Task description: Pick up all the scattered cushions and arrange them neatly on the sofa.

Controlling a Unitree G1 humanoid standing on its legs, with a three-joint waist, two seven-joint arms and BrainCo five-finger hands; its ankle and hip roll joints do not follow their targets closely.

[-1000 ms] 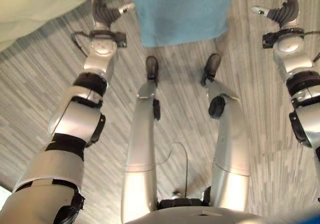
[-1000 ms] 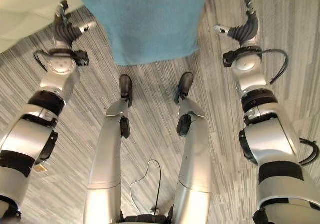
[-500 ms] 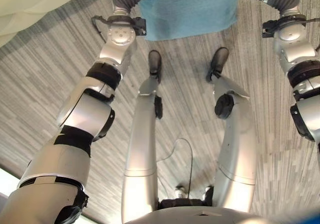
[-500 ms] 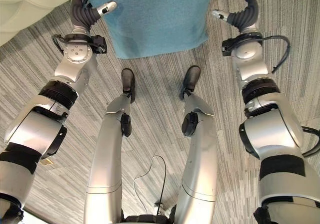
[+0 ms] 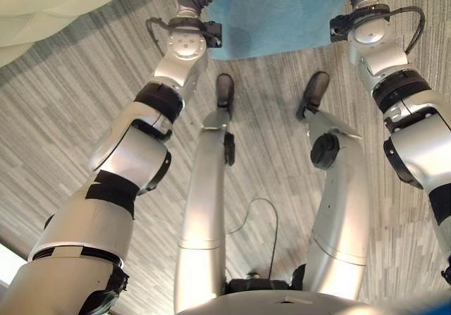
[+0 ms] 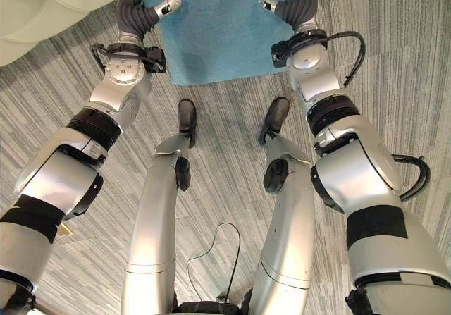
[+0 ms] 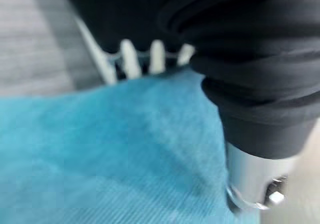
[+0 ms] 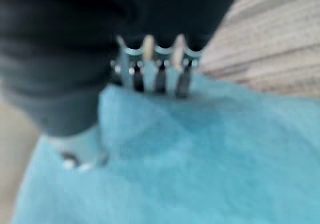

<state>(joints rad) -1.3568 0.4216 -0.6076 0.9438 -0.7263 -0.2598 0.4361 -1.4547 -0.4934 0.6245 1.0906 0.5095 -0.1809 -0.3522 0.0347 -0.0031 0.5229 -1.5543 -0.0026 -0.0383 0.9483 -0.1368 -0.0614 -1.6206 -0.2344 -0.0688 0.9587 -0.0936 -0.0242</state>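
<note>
Cloth [image 6: 211, 26], teal and square, lies flat on the striped grey floor [image 6: 394, 61] just beyond the robot's feet, with a pale sofa [image 6: 42, 5] at the far left, well apart from it. Both arms reach forward and down, so that the left hand [image 6: 144, 12] sits at the cloth's left edge and the right hand [image 6: 289, 8] at its right edge, thumbs pointing inward over the fabric; this flanking placement seems meant for pinching the cloth by its edges. Eye views give the layout, showing the cloth between the hands and the sofa off to the side, but they cut off the fingers at the top of the picture. Wrist views supply what is missing: in the left one the fingers [image 7: 130, 58] run out fairly straight along the cloth's edge, and in the right one the fingers [image 8: 160, 73] do likewise, resting against or just above the teal cloth, though the blur leaves me unsure whether they truly touch. Neither hand is curled round the fabric, so both read as open, and the lift looks not yet begun
</note>
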